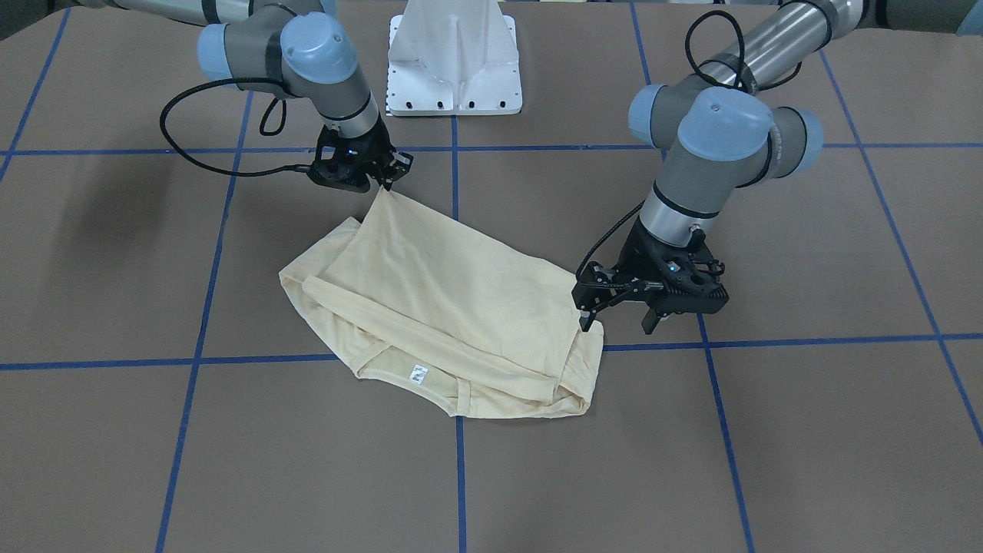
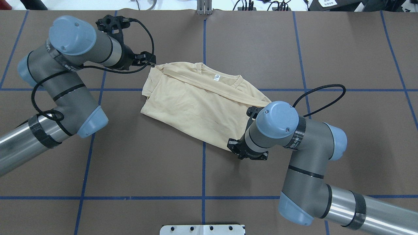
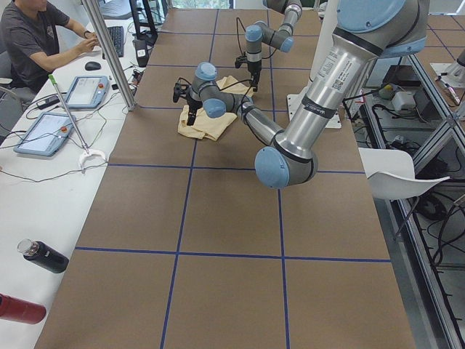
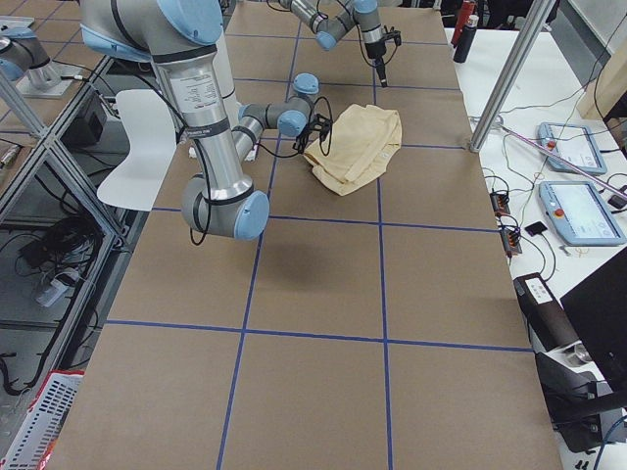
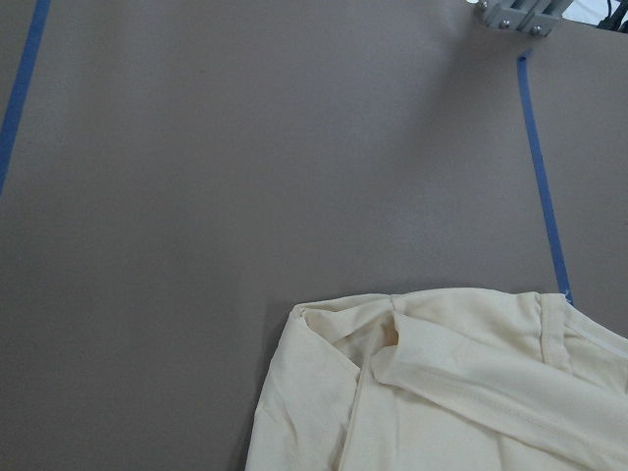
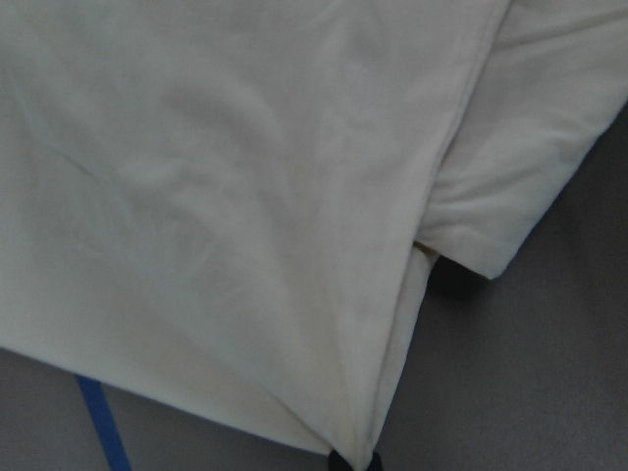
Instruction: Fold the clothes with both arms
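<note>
- The right pincer is shut on a corner of the shirt. It nips the cloth into a peak raised off the table, and the fabric slopes down and away from it.
- In the right wrist view the cloth draws to a point at the bottom edge, where a dark fingertip shows.
- The left pincer stands wide and holds nothing. One finger points down right at a folded corner of the shirt, and the other hangs over bare table, off the cloth.
- Whether that first finger touches the cloth cannot be told.
- The shirt lies between the two pincers, folded over, with a plain cream side up.
- A sleeve lies as a band across the body, running slantwise toward the left pincer's corner.
- The neck label sits beyond that band, on the edge farthest from the right pincer.
- In the left wrist view the rumpled shirt edge fills the bottom, with bare table above it and a blue tape line to one side. No finger shows there.
- The white base stands behind the right pincer, well apart from the shirt.
</note>
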Robot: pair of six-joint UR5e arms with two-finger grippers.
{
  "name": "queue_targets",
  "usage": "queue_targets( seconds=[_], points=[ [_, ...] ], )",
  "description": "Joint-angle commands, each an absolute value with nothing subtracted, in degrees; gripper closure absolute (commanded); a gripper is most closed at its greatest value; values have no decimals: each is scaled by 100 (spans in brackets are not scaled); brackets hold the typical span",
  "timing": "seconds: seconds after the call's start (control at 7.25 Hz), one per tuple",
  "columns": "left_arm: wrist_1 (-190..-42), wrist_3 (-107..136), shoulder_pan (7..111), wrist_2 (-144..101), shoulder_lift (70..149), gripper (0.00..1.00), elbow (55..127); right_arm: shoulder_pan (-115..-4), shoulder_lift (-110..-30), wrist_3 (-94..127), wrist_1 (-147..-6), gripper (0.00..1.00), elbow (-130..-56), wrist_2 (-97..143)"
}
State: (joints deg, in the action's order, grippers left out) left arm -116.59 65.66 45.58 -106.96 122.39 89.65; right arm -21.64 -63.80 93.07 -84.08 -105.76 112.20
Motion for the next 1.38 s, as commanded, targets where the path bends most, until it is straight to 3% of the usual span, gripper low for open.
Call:
queue_targets(
  seconds=[0.0,0.83,0.97,1.24],
  points=[
    [-11663,6565,4562,-10688,12217,0,8974,-1672,-6276,9771,-8455,100,-10739,11355],
    [-11689,6565,4562,-10687,12129,0,8991,-1433,-6030,9879,-8263,100,-10802,12094],
    [-11698,6557,4562,-10696,12129,0,8991,-1433,-6029,9896,-8253,1,-10784,12198],
    [-11707,6574,4562,-10705,12068,0,9122,-1790,-6099,9870,-8262,0,-10810,12190]
  ],
)
